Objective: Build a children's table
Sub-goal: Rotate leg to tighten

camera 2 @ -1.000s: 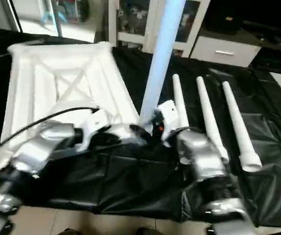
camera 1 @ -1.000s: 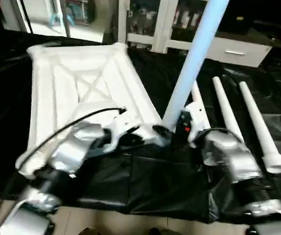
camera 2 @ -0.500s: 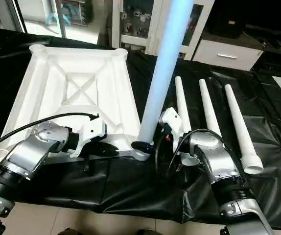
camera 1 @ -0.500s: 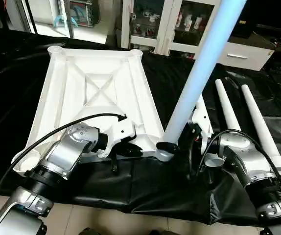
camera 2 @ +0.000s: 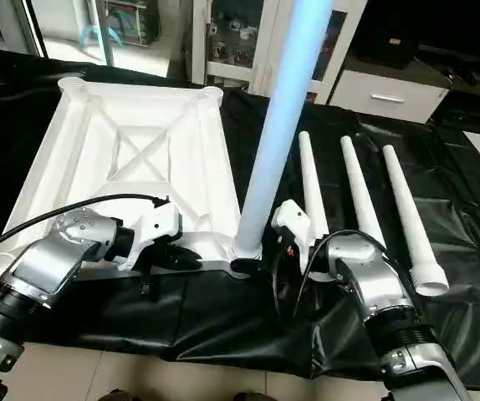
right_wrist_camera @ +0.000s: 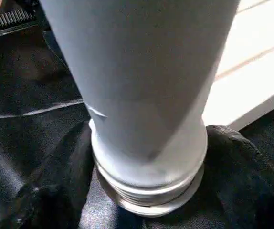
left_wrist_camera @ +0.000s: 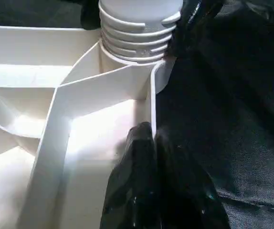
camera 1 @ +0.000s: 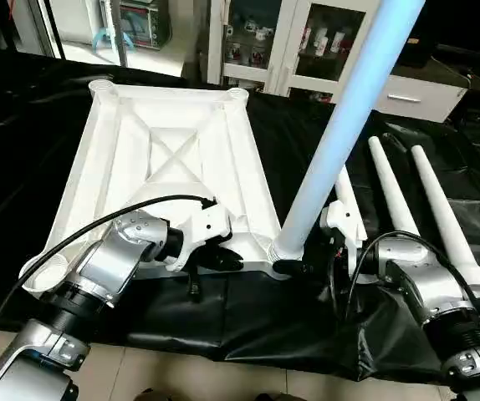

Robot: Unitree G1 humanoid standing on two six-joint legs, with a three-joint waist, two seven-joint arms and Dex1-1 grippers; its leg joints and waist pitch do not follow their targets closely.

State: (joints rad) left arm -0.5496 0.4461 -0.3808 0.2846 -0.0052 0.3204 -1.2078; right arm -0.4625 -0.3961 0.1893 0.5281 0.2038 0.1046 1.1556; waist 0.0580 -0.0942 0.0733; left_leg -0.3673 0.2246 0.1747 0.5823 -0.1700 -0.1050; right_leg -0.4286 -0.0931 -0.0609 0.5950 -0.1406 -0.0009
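Observation:
The white tabletop (camera 1: 173, 150) lies underside up on the black-draped work table, its X ribs showing. A white leg (camera 1: 340, 134) stands upright in the near right corner socket (left_wrist_camera: 137, 62), with some of its thread still above the socket. My left gripper (camera 1: 223, 261) is shut on the tabletop's near rim (left_wrist_camera: 152, 105), just left of that socket. My right gripper (camera 1: 294, 266) hugs the leg's base (right_wrist_camera: 146, 119), one black finger (right_wrist_camera: 56, 191) on each side and touching it. Three loose legs (camera 2: 359, 188) lie side by side to the right.
The black cloth (camera 1: 248, 317) hangs over the work table's near edge, with bare floor (camera 1: 190, 380) below. White cabinets and shelves (camera 1: 307, 50) stand behind the table. My left arm's black cable (camera 1: 98, 230) loops over the tabletop's near part.
The camera has steadied and shifted. My right gripper has moved level at the leg's base and its jaws have narrowed onto the leg. The left gripper stays on the rim.

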